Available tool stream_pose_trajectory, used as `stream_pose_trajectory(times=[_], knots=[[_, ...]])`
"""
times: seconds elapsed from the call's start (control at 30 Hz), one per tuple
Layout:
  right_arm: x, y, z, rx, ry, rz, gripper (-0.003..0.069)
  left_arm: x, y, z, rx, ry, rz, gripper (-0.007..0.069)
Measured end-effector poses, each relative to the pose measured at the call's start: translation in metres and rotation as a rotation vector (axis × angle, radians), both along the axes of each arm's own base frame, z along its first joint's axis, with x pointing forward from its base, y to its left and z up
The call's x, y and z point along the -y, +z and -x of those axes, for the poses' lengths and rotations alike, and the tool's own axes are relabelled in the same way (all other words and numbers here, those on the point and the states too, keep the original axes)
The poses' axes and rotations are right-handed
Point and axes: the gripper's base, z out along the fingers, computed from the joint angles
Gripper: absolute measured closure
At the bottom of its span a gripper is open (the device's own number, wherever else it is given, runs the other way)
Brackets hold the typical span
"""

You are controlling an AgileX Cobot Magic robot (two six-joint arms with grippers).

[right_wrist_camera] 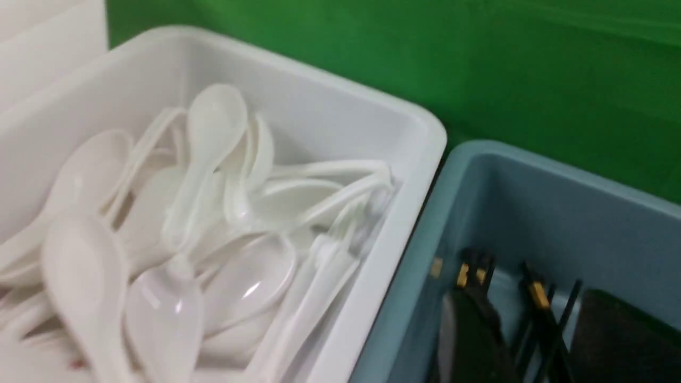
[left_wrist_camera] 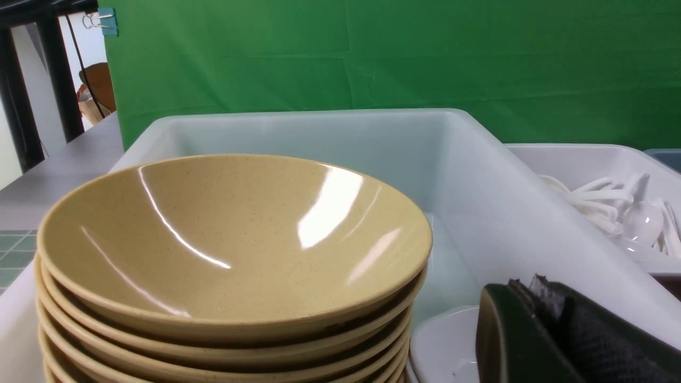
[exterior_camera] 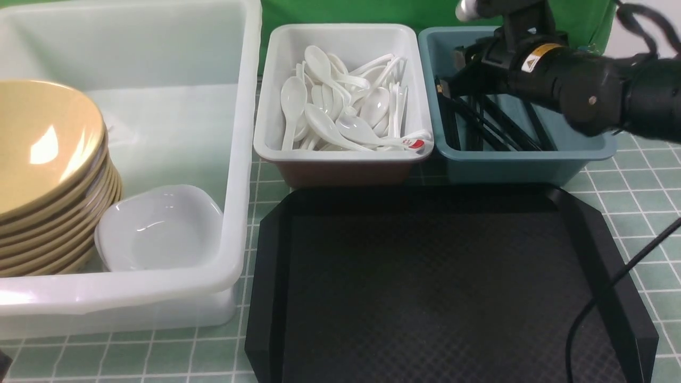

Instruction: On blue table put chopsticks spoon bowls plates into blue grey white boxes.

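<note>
My right gripper [exterior_camera: 452, 80] hangs over the blue-grey box [exterior_camera: 511, 165], its jaws open in the right wrist view [right_wrist_camera: 532, 306]. Black chopsticks [exterior_camera: 495, 127] with gold bands lie in that box, some between the parted fingers [right_wrist_camera: 542, 319]. The white box [exterior_camera: 340, 151] holds several white spoons [exterior_camera: 340, 111]. In the large translucent box [exterior_camera: 242, 159] sit a stack of tan bowls [exterior_camera: 42, 149] and a white plate [exterior_camera: 159, 229]. My left gripper [left_wrist_camera: 524, 287] is shut beside the bowls [left_wrist_camera: 229, 234] and in front of the large box, with nothing in it.
A black octagonal tray [exterior_camera: 436, 287] lies on the blue gridded table [exterior_camera: 638, 191] in front of the two small boxes. A black cable [exterior_camera: 601, 303] crosses its right side. A green backdrop [exterior_camera: 372, 10] stands behind the boxes.
</note>
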Motion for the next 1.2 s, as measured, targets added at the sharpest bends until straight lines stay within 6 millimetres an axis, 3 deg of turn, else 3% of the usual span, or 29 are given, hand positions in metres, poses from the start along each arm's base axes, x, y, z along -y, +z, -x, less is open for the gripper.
stream_pose_trajectory(times=[0.1, 0.2, 0.23, 0.27, 0.33, 0.37, 0.4, 0.43, 0.47, 0.57, 0.6, 0.7, 0.8, 0.83, 0.9, 1.07, 1.2], knots=[[0.008, 0.043, 0.033, -0.05, 0.02, 0.005, 0.0405, 0.0, 0.0, 0.0, 0.0, 0.0, 0.0, 0.062], [0.015, 0.093, 0.083, 0.033, 0.068, 0.016, 0.0521, 0.0, 0.0, 0.0, 0.0, 0.0, 0.0, 0.062], [0.014, 0.094, 0.088, 0.037, 0.077, 0.021, 0.0529, 0.0, 0.0, 0.0, 0.0, 0.0, 0.0, 0.062], [0.016, 0.108, 0.116, 0.099, 0.113, 0.039, 0.058, 0.0, 0.0, 0.0, 0.0, 0.0, 0.0, 0.062], [0.019, 0.118, 0.142, 0.16, 0.14, 0.042, 0.0613, 0.0, 0.0, 0.0, 0.0, 0.0, 0.0, 0.062], [0.027, 0.117, 0.172, 0.211, 0.157, 0.034, 0.0622, 0.0, 0.0, 0.0, 0.0, 0.0, 0.0, 0.062], [0.031, 0.108, 0.187, 0.216, 0.165, 0.037, 0.0622, 0.0, 0.0, 0.0, 0.0, 0.0, 0.0, 0.062], [0.032, 0.111, 0.19, 0.232, 0.164, 0.032, 0.0622, 0.0, 0.0, 0.0, 0.0, 0.0, 0.0, 0.062], [0.039, 0.092, 0.208, 0.241, 0.165, 0.03, 0.0622, 0.0, 0.0, 0.0, -0.002, 0.001, 0.0, 0.062], [0.051, 0.055, 0.231, 0.242, 0.156, 0.032, 0.0622, 0.0, 0.0, 0.0, -0.003, 0.001, 0.0, 0.062], [0.052, 0.05, 0.233, 0.239, 0.155, 0.033, 0.0622, 0.0, 0.0, 0.0, -0.003, 0.001, 0.0, 0.062], [0.06, 0.0, 0.249, 0.155, 0.151, 0.055, 0.0622, 0.0, 0.0, 0.0, -0.003, 0.001, 0.0, 0.062], [0.065, -0.04, 0.261, 0.022, 0.13, 0.029, 0.0621, 0.0, 0.0, 0.0, -0.003, 0.001, 0.0, 0.062], [0.066, -0.046, 0.263, 0.006, 0.128, 0.029, 0.0621, 0.0, 0.0, 0.0, -0.003, 0.001, 0.0, 0.062], [0.072, -0.078, 0.276, -0.091, 0.123, 0.054, 0.0621, 0.0, 0.0, 0.0, -0.003, 0.001, 0.0, 0.062], [0.082, -0.11, 0.295, -0.113, 0.114, 0.071, 0.0621, 0.0, 0.0, 0.0, -0.003, 0.001, 0.0, 0.062], [0.094, -0.104, 0.305, 0.016, 0.038, -0.004, 0.0621, 0.0, -0.001, 0.0, -0.009, 0.003, 0.0, 0.062]])
